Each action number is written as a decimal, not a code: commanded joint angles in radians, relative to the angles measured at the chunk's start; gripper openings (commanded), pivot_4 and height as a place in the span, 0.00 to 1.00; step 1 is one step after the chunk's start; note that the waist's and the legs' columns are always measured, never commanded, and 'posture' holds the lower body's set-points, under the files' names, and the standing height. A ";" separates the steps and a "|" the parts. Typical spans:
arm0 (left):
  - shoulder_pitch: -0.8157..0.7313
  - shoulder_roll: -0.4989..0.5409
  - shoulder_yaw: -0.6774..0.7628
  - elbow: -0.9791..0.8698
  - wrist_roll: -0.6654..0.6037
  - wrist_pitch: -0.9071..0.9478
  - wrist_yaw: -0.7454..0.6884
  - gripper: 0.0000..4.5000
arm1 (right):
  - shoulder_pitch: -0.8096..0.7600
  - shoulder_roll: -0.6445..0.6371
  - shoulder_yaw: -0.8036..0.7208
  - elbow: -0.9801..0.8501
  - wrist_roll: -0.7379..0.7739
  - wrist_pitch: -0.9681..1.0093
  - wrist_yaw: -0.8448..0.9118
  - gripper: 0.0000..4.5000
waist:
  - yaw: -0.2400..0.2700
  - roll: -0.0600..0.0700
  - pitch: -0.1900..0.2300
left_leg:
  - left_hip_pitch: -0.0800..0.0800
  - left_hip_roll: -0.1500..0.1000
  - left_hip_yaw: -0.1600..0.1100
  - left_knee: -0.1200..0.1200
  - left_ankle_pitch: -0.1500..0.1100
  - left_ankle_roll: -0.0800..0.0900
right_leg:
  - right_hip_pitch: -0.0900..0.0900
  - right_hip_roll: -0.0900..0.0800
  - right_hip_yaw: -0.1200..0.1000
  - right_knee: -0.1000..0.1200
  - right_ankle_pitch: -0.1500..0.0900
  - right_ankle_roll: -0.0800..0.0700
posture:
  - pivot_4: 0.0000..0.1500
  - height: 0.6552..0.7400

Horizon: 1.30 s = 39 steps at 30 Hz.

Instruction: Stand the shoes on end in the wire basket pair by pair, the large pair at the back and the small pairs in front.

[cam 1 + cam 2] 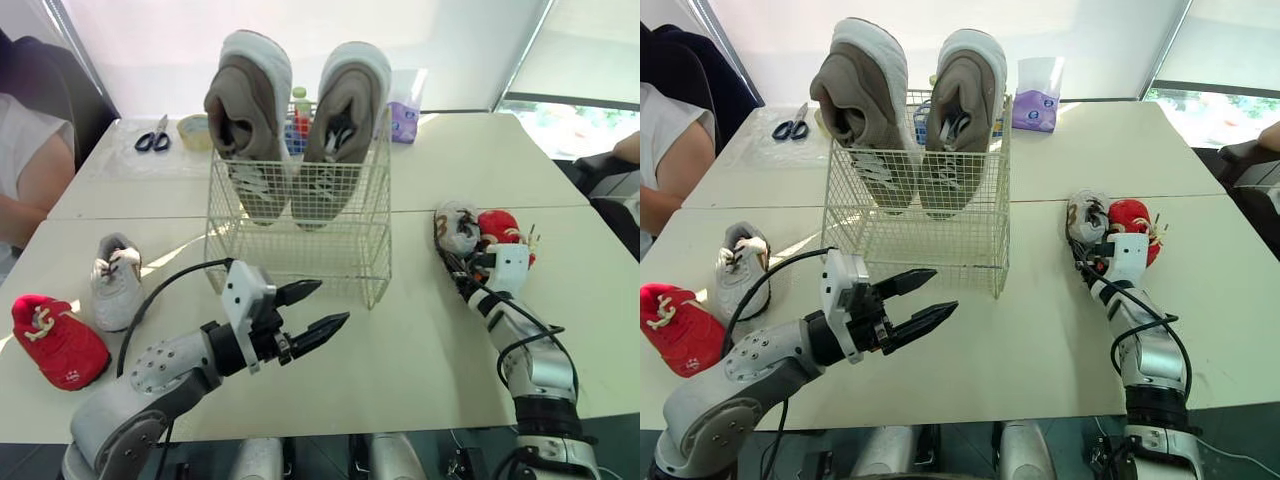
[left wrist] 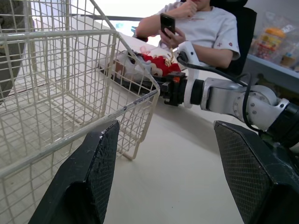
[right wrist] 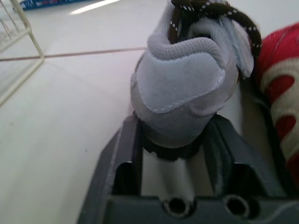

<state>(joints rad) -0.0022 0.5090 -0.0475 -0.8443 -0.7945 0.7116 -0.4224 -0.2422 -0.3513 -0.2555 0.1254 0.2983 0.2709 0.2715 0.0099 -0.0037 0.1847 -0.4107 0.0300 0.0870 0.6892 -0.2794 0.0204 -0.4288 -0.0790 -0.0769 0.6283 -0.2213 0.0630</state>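
Large pair (image 1: 250,100): stood toe-down at the back of the wire basket (image 1: 300,255), front row vacant. Small grey shoe (image 3: 182,88): on the tabletop (image 1: 400,350) right of the basket, touching a small red shoe (image 1: 500,226), its heel clamped in the right claw (image 3: 175,126). Judged light, soft in the upper, firm at sole and heel, so the heel is the sound hold. Left claw (image 1: 315,312): jaws apart, empty, hovering before the basket.

Large taupe pair (image 1: 250,110) stands toes-down at the wire basket's (image 1: 300,255) back; small grey shoes (image 1: 117,280) and red shoes (image 1: 58,340) lie either side.
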 commanded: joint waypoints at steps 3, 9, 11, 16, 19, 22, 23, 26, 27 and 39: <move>0.020 0.007 0.000 -0.036 0.020 -0.035 -0.005 0.74 | -0.009 0.001 -0.003 0.005 -0.031 -0.028 -0.027 0.17 | 0.001 0.000 0.000 | 0.000 0.000 0.000 0.000 0.000 0.000 | 0.000 0.000 0.000 0.000 0.000 0.000 | 1.00 1.00; 0.044 0.013 0.001 -0.018 0.050 -0.059 -0.022 0.74 | 0.061 0.004 -0.004 -0.053 -0.035 -0.044 -0.022 0.73 | 0.002 0.000 0.000 | 0.000 0.000 0.000 -0.002 0.000 0.000 | 0.000 0.000 0.000 -0.001 0.000 0.000 | 1.00 1.00; 0.039 0.015 0.006 -0.007 0.051 -0.061 -0.028 0.74 | 0.075 0.009 -0.004 -0.069 -0.027 -0.024 -0.028 0.97 | 0.001 0.000 0.000 | 0.000 0.000 0.000 -0.003 0.000 0.000 | -0.001 -0.001 0.000 -0.002 0.000 0.000 | 1.00 1.00; 0.006 0.016 0.003 0.022 0.055 -0.057 -0.038 0.74 | 0.036 0.062 -0.017 -0.080 0.001 -0.027 -0.071 1.00 | -0.002 0.000 0.000 | 0.000 0.000 0.000 -0.004 0.000 0.000 | -0.001 0.000 0.000 -0.002 0.000 0.000 | 1.00 1.00; -0.008 0.015 0.001 0.032 0.056 -0.053 -0.041 0.74 | -0.024 0.083 -0.027 -0.026 0.000 -0.045 -0.091 1.00 | -0.006 0.001 0.000 | 0.000 0.000 0.001 -0.004 0.000 0.000 | -0.001 0.000 0.001 -0.002 0.000 0.000 | 1.00 1.00; -0.012 0.016 -0.002 0.035 0.060 -0.051 -0.040 0.74 | -0.081 0.098 -0.028 0.047 0.002 -0.067 -0.089 1.00 | -0.006 0.001 0.000 | 0.000 0.000 0.001 -0.004 0.000 0.000 | -0.002 0.000 0.001 -0.002 0.000 0.000 | 1.00 1.00; -0.012 0.016 -0.003 0.035 0.062 -0.051 -0.039 0.74 | -0.106 0.102 -0.030 0.082 0.001 -0.080 -0.091 1.00 | -0.006 0.001 0.000 | 0.000 0.000 0.001 -0.005 0.000 0.000 | -0.001 0.000 0.001 -0.002 0.000 0.000 | 1.00 1.00; -0.006 0.017 -0.002 0.030 0.066 -0.049 -0.035 0.74 | -0.194 0.104 -0.052 0.233 -0.009 -0.131 -0.120 1.00 | -0.007 0.001 0.000 | 0.000 0.000 0.002 -0.005 0.000 0.000 | -0.002 0.000 0.001 -0.002 0.000 0.000 | 1.00 1.00; -0.004 0.017 -0.001 0.028 0.066 -0.048 -0.034 0.74 | -0.213 0.103 -0.058 0.272 -0.013 -0.145 -0.127 1.00 | -0.007 0.001 0.000 | 0.000 0.000 0.002 -0.005 0.000 0.000 | -0.002 0.000 0.001 -0.002 0.000 0.000 | 1.00 1.00; -0.007 0.135 0.284 -0.024 -0.330 0.039 0.056 0.74 | -0.291 -0.018 -0.081 0.230 -0.013 -0.183 -0.067 0.30 | -0.018 0.002 0.002 | 0.001 0.000 0.001 -0.005 0.000 0.000 | -0.001 -0.001 0.003 -0.002 0.000 0.000 | 1.00 1.00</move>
<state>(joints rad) 0.0198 0.6167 0.1529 -0.8309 -1.0038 0.7434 -0.3924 -0.4949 -0.3094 -0.2948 0.4600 0.2633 0.1015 0.1830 -0.0086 -0.0013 0.1863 -0.4099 0.0293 0.0881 0.6843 -0.2792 0.0202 -0.4298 -0.0807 -0.0737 0.6270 -0.2217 0.0635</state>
